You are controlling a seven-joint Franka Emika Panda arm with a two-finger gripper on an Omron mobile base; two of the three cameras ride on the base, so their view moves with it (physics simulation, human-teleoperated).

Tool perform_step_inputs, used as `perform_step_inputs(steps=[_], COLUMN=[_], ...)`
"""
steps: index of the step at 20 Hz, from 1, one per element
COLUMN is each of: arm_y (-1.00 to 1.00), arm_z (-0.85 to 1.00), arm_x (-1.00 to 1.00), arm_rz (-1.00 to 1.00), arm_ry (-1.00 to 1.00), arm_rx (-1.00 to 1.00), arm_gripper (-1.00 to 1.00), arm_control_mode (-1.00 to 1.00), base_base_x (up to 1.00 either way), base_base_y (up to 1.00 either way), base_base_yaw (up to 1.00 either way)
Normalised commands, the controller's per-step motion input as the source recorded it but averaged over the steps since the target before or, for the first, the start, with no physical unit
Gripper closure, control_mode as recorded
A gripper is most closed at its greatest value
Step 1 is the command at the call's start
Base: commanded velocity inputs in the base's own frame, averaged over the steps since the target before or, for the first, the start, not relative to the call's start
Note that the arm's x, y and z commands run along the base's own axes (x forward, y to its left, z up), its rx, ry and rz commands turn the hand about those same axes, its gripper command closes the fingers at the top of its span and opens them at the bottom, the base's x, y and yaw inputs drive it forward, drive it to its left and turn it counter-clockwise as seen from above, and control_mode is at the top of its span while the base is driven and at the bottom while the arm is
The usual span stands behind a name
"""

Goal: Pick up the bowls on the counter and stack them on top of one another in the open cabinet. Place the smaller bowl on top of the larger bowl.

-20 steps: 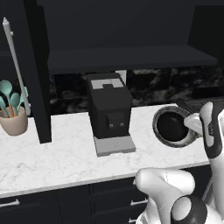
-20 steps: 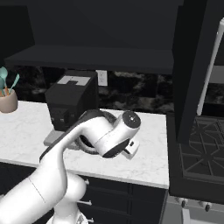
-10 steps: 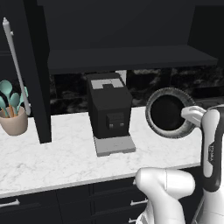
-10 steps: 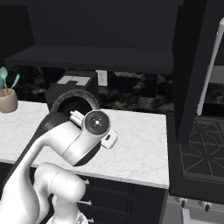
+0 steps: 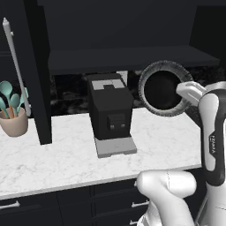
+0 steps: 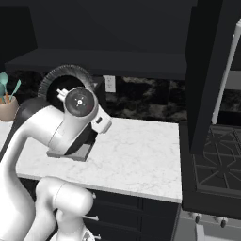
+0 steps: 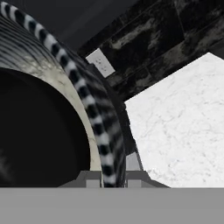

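My gripper (image 5: 182, 93) is shut on the right rim of the larger bowl (image 5: 164, 65), which hangs tilted on edge above the counter (image 5: 53, 150), its mouth facing the left base camera. The bowl's ribbed grey rim (image 7: 94, 113) runs between my fingertips, gripper (image 7: 109, 177). A pale cream band shows inside the rim, and a glossy black round (image 5: 162, 89) fills the middle; it is the bowl's own dark inside. The bowl (image 6: 66, 73) sits just below the dark shelf of the open cabinet (image 5: 123, 57).
A black coffee machine (image 5: 109, 112) stands on the counter left of the bowl. A beige utensil cup (image 5: 14, 119) is at far left. The cabinet door with its silver bar handle (image 5: 13, 62) juts out at left. A stove (image 6: 216, 160) lies to the right, and a wall outlet (image 7: 101, 62) behind.
The bowl has risen from near the counter to just under the cabinet shelf and shifted left, still gripped by its rim. The arm has straightened upward.
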Motion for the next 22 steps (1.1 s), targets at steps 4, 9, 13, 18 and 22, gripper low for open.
perform_step_inputs(steps=[4,9,13,18,22], arm_y=[0.16,0.08,0.08,0.0,0.0], arm_z=[0.81,0.6,0.52,0.12,-0.49], arm_x=[0.82,0.98,0.98,0.45,0.3], arm_rz=[-0.11,-0.22,-0.19,-0.08,0.0], arm_ry=[0.0,0.0,0.12,0.12,0.03], arm_rx=[0.13,0.12,0.0,0.03,0.01], arm_gripper=[1.0,1.0,1.0,1.0,1.0], arm_control_mode=[-1.0,-1.0,-1.0,-1.0,-1.0], base_base_x=[0.0,0.0,0.0,0.0,0.0], base_base_y=[0.0,0.0,0.0,0.0,0.0], base_base_yaw=[0.0,0.0,0.0,0.0,0.0])
